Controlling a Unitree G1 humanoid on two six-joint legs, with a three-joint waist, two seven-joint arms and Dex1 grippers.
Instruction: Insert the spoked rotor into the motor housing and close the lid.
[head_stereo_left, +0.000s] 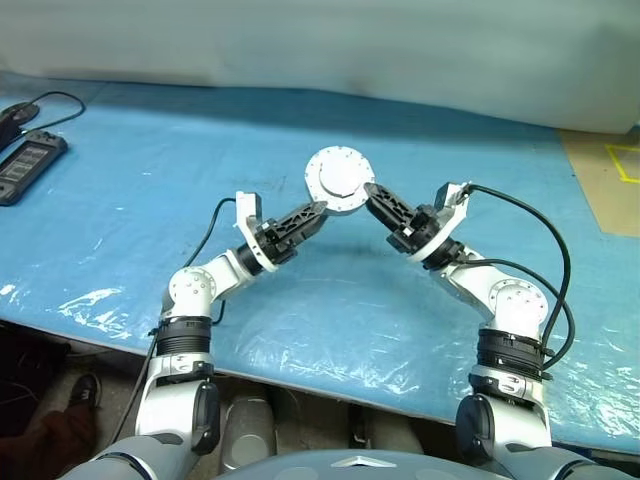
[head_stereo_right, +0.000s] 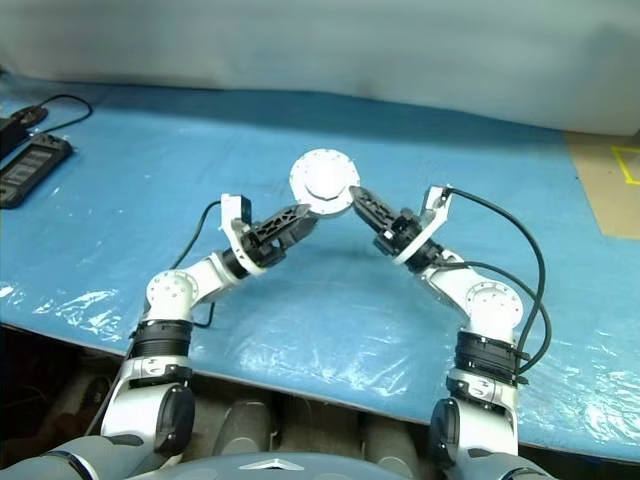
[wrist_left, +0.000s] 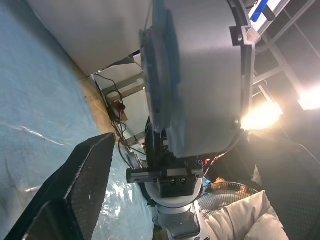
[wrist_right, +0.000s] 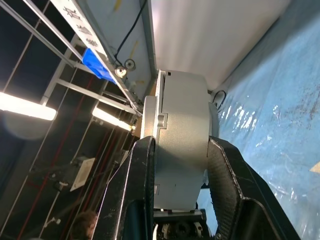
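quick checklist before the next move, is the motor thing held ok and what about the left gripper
1. Right gripper clamped on the closed motor housing: ok, one finger on each flat face.
2. Housing lifted off the blue table cover: ok.
3. Left gripper released: ok, open beside the housing's rim, not gripping it.
4. Lid seated all round: cannot tell; the seam looks even in the right wrist view, but the far side is hidden.
5. Spoked rotor inside: cannot tell, the housing is closed.
6. Remote-like device and cable at the far left: ok, well apart.

Head pair looks down over table (head_stereo_left: 120, 240); wrist views close, upward.
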